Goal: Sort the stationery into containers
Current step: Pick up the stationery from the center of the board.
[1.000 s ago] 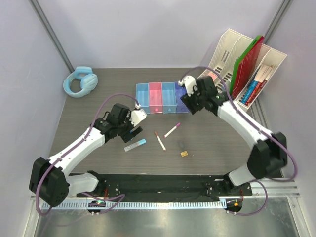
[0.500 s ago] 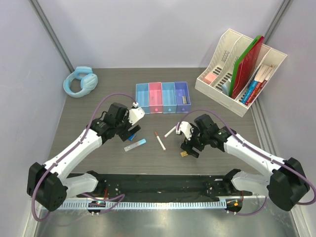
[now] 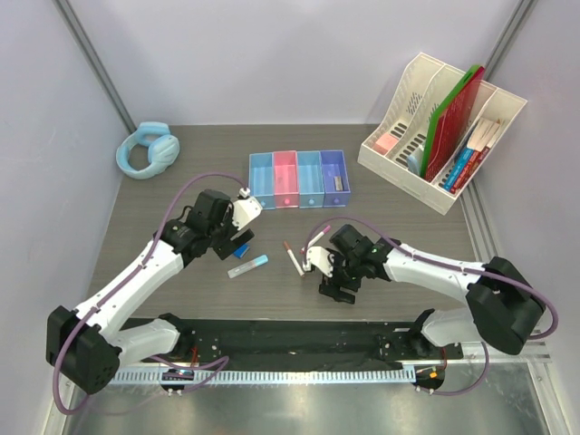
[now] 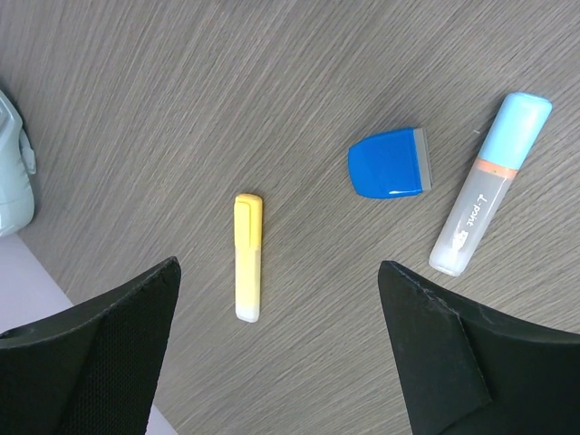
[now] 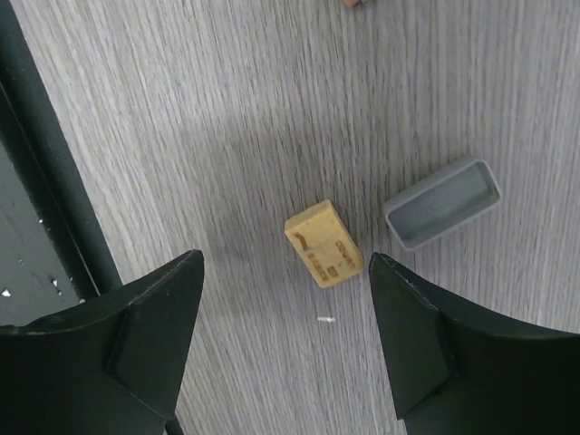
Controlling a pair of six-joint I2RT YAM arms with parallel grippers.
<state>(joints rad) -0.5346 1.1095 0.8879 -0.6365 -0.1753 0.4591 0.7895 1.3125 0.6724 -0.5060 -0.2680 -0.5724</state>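
Robot lab cell, staged as an office desk.
You're at a boxed-in bench: plain pale wall panels (image 3: pixel 272 54) on metal posts (image 3: pixel 95 68), left arm (image 3: pixel 136 272) and right arm (image 3: pixel 435 265) bolted to a black base plate (image 3: pixel 299 340) at the near edge of a grey wood-grain table (image 3: pixel 408 227). Office props on it: file organiser (image 3: pixel 412 86) with folders (image 3: pixel 450 113), headphones (image 3: pixel 147 150), row of small bins (image 3: pixel 297 178).

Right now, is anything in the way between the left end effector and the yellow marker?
Nothing visible. The left end effector is open above the yellow marker, with only bare table around it. The blue block and pale blue tube lie off to one side, not touching it.
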